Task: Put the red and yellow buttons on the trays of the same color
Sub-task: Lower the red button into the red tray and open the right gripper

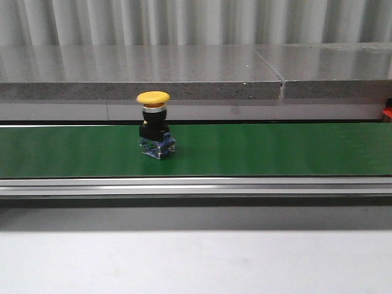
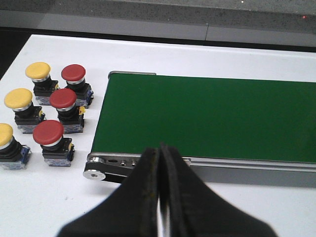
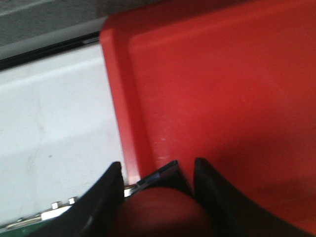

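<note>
on my left side, six buttons stand on the white table (image 2: 59,197), just beside the end of the green belt (image 2: 207,118). three have yellow caps: one far from my wrist (image 2: 38,71), one in the middle (image 2: 18,98) and one cut by the picture edge (image 2: 5,134). three have red caps: one (image 2: 73,73), one (image 2: 62,98) and one (image 2: 48,132), in a row next to the yellow ones and closer to the belt. my left pincer (image 2: 159,173) hangs over the near edge of the belt, and its two black fingers (image 2: 145,177) are pressed together with nothing between them.

in the front view, one yellow button (image 1: 154,125) stands upright on the green belt, left of the middle. its cap looks a bit blurry.

on my right side, my right pincer (image 3: 157,185) is pinching a red button (image 3: 158,210); the round red cap sits between my two black fingers (image 3: 101,197). it is over the rim of the red tray (image 3: 222,98), right where the tray meets the white table. i cannot tell if the button touches the tray.
</note>
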